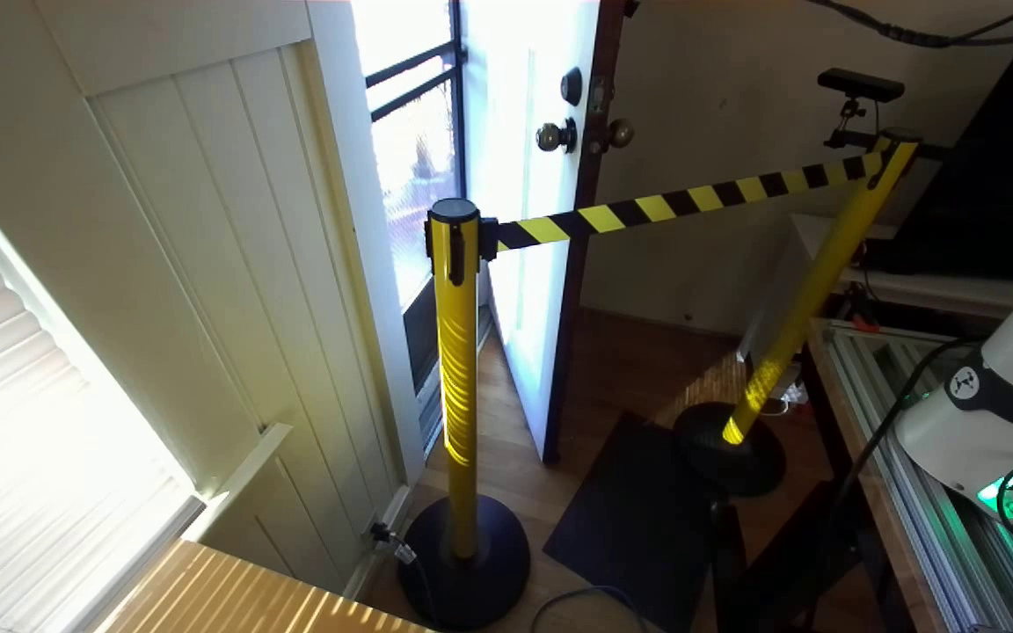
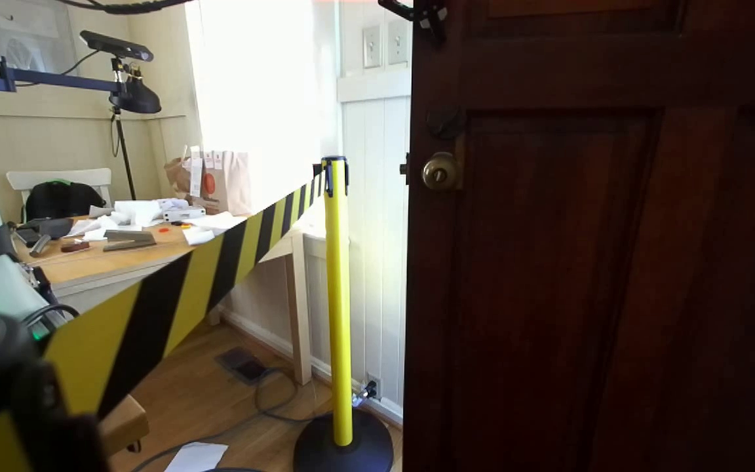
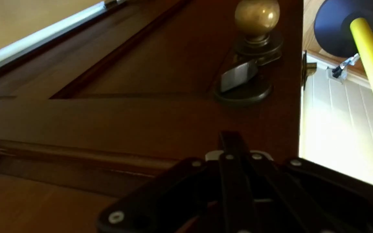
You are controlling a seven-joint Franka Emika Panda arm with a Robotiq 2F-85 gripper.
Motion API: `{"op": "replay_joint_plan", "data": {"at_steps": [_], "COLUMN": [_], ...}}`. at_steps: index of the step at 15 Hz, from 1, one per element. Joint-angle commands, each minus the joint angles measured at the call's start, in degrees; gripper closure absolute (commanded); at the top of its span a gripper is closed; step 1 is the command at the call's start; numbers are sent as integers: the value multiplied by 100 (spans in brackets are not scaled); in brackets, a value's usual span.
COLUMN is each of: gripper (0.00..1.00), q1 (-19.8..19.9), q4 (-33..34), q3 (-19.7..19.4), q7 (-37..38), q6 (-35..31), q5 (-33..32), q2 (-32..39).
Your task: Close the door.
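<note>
Much of the closing likely remains for you: the door [image 2: 567,262], at 3 o'clock in an exterior view, stands ajar and unlatched, and your tool [image 3: 232,137], jaws together, sits about 6 o'clock from the lock [image 3: 239,78] in the wrist view, contact unclear.

The wood floor [image 1: 513,479], lower middle of an exterior view, carries two round black post bases [image 1: 464,577] and a dark mat [image 1: 634,519]. In an exterior view, the table [image 2: 92,263], left, holds white papers [image 2: 136,212] and a paper bag [image 2: 228,187].
</note>
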State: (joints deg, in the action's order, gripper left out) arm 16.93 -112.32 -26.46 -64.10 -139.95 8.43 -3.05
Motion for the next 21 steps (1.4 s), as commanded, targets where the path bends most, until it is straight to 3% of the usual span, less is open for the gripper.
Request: {"op": "replay_joint_plan", "data": {"at_steps": [1, 11, 16, 21], "gripper": [100, 100, 100, 100], "q1": [48, 11, 208, 476], "q4": [110, 554, 1464, 2764], "q3": [125, 464, 874, 1448], "q7": [-572, -1061, -1036, -731], "q6": [-31, -95, 50, 243], "q5": [980, 2321, 2977, 3091], "q2": [111, 604, 1505, 2496]}}
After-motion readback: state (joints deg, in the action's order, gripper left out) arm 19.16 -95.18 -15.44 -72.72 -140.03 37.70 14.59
